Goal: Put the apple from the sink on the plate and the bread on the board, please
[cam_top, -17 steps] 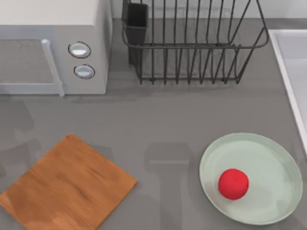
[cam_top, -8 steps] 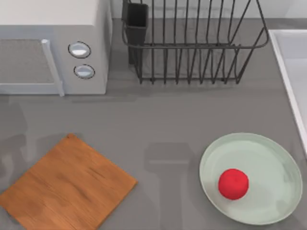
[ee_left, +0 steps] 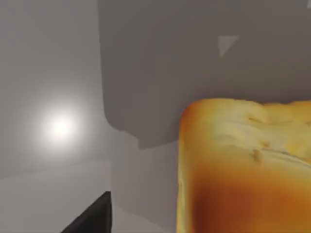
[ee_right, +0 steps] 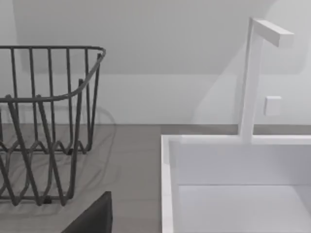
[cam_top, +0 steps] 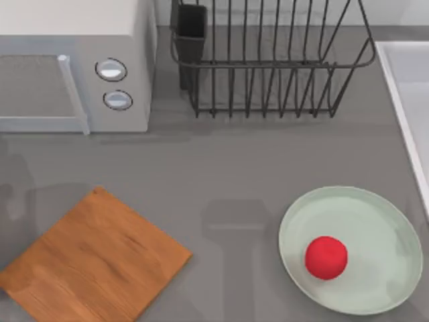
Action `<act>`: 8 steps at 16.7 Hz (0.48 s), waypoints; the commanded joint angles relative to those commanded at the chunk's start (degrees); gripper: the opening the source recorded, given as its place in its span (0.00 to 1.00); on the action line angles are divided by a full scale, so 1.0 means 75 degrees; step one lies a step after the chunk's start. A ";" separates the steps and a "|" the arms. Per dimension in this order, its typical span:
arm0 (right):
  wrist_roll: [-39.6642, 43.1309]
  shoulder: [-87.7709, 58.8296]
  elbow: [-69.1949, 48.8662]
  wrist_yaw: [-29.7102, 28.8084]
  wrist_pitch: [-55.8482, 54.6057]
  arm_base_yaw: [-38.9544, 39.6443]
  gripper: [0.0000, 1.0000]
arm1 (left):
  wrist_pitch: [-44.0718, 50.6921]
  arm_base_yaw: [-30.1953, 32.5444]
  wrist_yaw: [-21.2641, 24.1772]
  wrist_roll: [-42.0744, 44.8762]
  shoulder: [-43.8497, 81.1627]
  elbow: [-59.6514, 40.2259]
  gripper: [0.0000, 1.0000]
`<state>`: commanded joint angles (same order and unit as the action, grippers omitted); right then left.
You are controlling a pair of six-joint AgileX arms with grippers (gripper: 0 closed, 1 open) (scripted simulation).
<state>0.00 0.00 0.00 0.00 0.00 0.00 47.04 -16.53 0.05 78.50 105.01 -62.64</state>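
1. One apple is counted; it lies on the plate, toward the plate's near-left part and inside the rim.
2. One plate is seen, on the table's right side, its right edge close to the pale rim of the sink.
3. One board is seen on the left, turned so that a corner points toward the microwave; nothing is seen lying on its top.
4. One piece of bread is seen, close up in the left wrist view, golden with darker toasted edges; it appears to rest on the table close under the left gripper, though the pads are not seen, so whether the pincer is clamped on it cannot be told.
5. One wire dish rack stands at the back, between the microwave and the sink; a dark cup-like holder hangs at its left end.
6. One faucet is seen rising at the sink's far wall in the right wrist view; of the right gripper a dark finger part is visible, and its opening cannot be told.
7. Bare grey table is left between board and plate, and in front of the rack.
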 joint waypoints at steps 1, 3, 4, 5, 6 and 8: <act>0.0000 0.0000 0.0000 0.0000 0.0000 0.0000 1.00 | -0.0257 -0.0006 0.0000 0.0007 0.0119 0.0154 1.00; 0.0000 0.0000 0.0000 0.0000 0.0000 0.0000 1.00 | -0.0525 -0.0012 0.0001 0.0018 0.0265 0.0337 1.00; 0.0000 0.0000 0.0000 0.0000 0.0000 0.0000 1.00 | -0.0541 -0.0013 0.0001 0.0020 0.0276 0.0349 1.00; 0.0000 0.0000 0.0000 0.0000 0.0000 0.0000 1.00 | -0.0541 -0.0013 0.0001 0.0020 0.0276 0.0349 1.00; 0.0000 0.0000 0.0000 0.0000 0.0000 0.0000 1.00 | -0.0541 -0.0013 0.0001 0.0020 0.0276 0.0349 1.00; 0.0000 0.0000 0.0000 0.0000 0.0000 0.0000 1.00 | -0.0541 -0.0013 0.0001 0.0020 0.0276 0.0349 0.92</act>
<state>0.00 0.00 0.00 0.00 0.00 0.00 42.98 -16.63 0.06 78.65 107.08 -60.02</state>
